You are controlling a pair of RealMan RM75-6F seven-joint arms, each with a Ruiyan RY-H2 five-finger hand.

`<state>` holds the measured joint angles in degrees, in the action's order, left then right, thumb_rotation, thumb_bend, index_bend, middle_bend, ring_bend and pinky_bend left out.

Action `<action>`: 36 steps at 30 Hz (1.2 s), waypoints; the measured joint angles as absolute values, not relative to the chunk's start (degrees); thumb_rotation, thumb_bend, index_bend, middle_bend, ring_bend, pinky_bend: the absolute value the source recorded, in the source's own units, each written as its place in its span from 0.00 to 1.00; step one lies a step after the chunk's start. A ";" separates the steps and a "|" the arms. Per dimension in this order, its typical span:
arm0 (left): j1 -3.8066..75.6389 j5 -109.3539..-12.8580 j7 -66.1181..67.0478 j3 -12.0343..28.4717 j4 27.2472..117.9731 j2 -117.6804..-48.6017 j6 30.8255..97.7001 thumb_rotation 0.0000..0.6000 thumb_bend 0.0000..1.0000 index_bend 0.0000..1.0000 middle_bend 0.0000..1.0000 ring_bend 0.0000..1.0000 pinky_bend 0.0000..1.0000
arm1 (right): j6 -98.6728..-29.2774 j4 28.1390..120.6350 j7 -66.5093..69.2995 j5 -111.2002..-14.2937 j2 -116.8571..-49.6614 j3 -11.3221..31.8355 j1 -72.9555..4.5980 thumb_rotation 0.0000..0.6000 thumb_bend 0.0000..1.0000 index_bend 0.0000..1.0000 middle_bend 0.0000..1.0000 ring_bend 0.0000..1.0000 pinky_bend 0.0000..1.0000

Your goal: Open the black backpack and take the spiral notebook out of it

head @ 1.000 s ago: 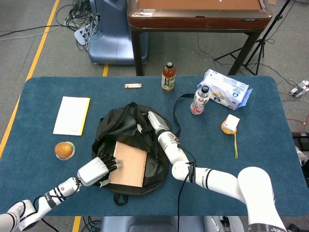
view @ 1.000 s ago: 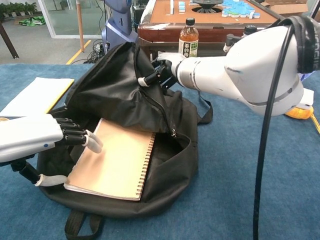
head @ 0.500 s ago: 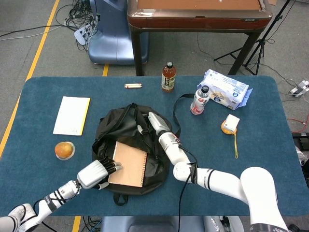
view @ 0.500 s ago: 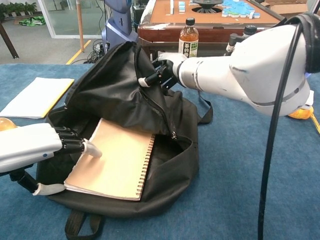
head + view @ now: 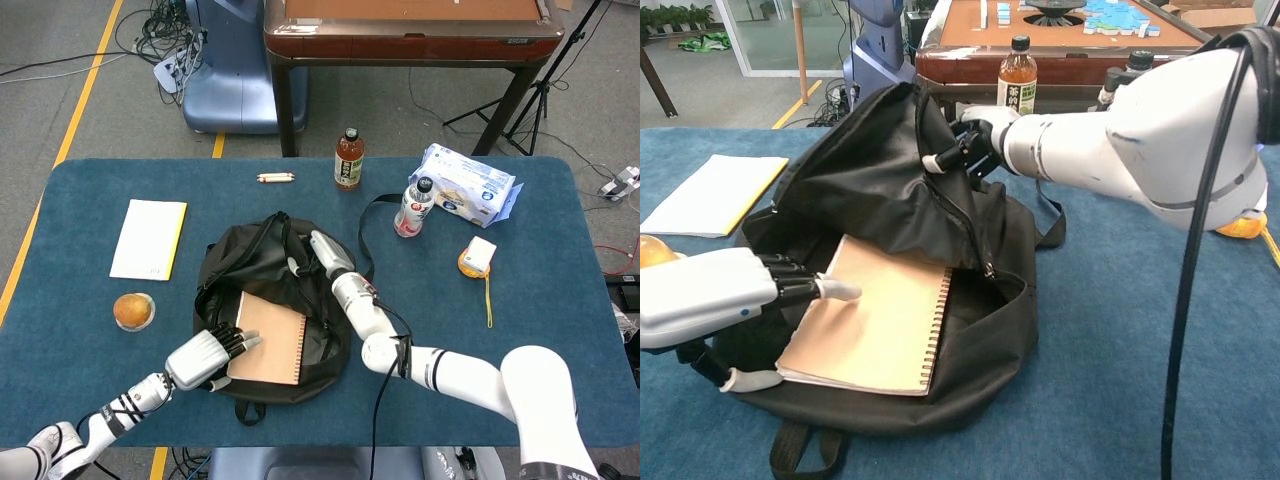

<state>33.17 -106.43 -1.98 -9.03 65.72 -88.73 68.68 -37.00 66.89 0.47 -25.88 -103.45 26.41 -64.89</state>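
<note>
Comparing with one second ago: the left hand (image 5: 205, 356) has dropped slightly toward the near edge of the table (image 5: 560, 300), then come back in a little, and its fingers (image 5: 800, 290) now lie further onto the cover of the spiral notebook (image 5: 268, 337), with a thumb showing under the near left corner in the chest view. The notebook's left edge looks a touch more raised than before, though it sits in nearly the same place. The right hand (image 5: 975, 143) has barely shifted; it pinches the upper flap of the black backpack (image 5: 875, 190) and holds it up and back, so the mouth stays open.

Reading: opening is done; extraction is just starting. The left hand does not yet have a grip on the notebook's edge; it is nearly fully open, fingers only resting on the cover.

Notebook: tan kraft cover, no print visible, dark wire spiral along its right side (image 5: 936, 318). It lies flat inside the open bag, resting on the lower panel, its far edge tucked under the lifted flap. Cover looks stiff enough to slide out without folding.

Risk, as a judgement: the spiral may snag on the zipper lip.
</note>
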 measured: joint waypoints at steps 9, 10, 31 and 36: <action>32.86 -103.83 0.22 -8.60 67.13 -89.62 66.64 1.00 0.21 0.04 0.11 0.15 0.18 | -36.80 67.04 0.97 -26.39 -103.29 26.47 -64.67 1.00 0.65 0.87 0.67 0.67 0.79; 33.01 -103.73 0.16 -8.48 66.96 -89.78 66.50 1.00 0.21 0.04 0.11 0.15 0.18 | -36.83 67.06 1.00 -26.41 -103.28 26.49 -64.67 1.00 0.65 0.87 0.67 0.67 0.79; 35.80 -102.78 -6.25 -7.22 62.86 -93.35 65.68 1.00 0.21 0.29 0.18 0.21 0.18 | -36.84 66.58 1.18 -26.90 -103.51 26.34 -64.69 1.00 0.64 0.87 0.67 0.67 0.79; 35.81 -102.86 -9.30 -7.31 60.28 -94.62 67.35 1.00 0.22 0.36 0.27 0.29 0.20 | -36.52 66.19 1.29 -26.87 -103.56 26.31 -64.68 1.00 0.64 0.87 0.67 0.67 0.79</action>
